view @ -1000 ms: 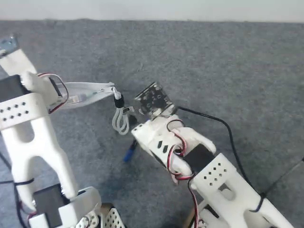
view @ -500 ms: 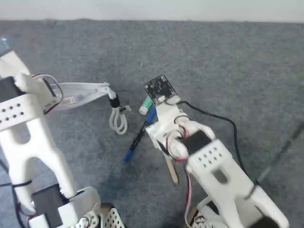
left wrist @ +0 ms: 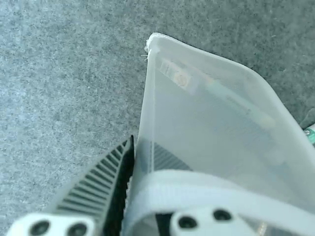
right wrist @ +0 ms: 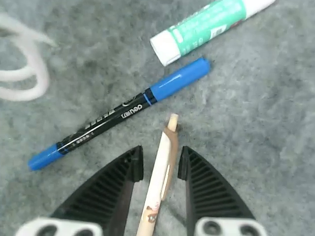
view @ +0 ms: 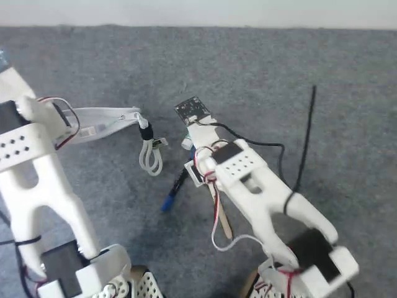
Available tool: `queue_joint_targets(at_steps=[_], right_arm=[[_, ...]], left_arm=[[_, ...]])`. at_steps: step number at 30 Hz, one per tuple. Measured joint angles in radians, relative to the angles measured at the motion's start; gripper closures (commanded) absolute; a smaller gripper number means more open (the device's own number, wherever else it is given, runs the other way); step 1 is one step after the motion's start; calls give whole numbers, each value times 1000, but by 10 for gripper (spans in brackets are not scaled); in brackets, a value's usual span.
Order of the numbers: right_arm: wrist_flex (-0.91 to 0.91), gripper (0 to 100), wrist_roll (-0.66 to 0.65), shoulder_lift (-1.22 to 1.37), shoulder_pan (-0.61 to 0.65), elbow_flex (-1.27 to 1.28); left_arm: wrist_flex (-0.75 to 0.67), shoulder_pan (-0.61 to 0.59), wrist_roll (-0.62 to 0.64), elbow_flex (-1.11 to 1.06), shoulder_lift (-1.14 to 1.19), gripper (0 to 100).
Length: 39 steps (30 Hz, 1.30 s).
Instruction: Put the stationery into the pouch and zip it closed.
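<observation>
Now the right gripper (right wrist: 160, 152) points down, jaws straddling the beige pen (right wrist: 158, 179).

My two arms are white printed plastic with black servo blocks at the joints. My left arm (view: 43, 180) has a panel dotted with small holes and a loop of red wires (view: 73, 121). My right arm (view: 260, 192) carries a small black circuit board (view: 193, 110), a black cable (view: 273, 145) and red and white leads. My right tool (right wrist: 160, 160) has black ribbed fingers (right wrist: 106, 189) on white screwed bases. My left tool (left wrist: 140, 162) shows one ribbed black finger.
</observation>
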<state>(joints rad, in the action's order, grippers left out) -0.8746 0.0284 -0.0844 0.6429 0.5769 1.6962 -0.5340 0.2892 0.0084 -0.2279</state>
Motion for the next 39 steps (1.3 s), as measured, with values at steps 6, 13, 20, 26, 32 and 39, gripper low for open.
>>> queue_joint_targets(at_steps=[6, 13, 20, 26, 32, 39], right_arm=[[0, 883, -15, 147, -6, -71], [0, 886, -18, 198, -5, -80], [0, 887, -20, 255, -6, -95], [0, 961, -20, 267, -9, -104], [2, 993, -20, 267, -20, -104], [-15, 993, -20, 265, -29, -106]], left_arm=[[0, 0, 0, 0, 0, 989], [0, 0, 0, 0, 0, 989], [0, 0, 0, 0, 2, 989], [0, 0, 0, 0, 2, 989], [0, 0, 0, 0, 2, 989], [0, 0, 0, 0, 2, 989]])
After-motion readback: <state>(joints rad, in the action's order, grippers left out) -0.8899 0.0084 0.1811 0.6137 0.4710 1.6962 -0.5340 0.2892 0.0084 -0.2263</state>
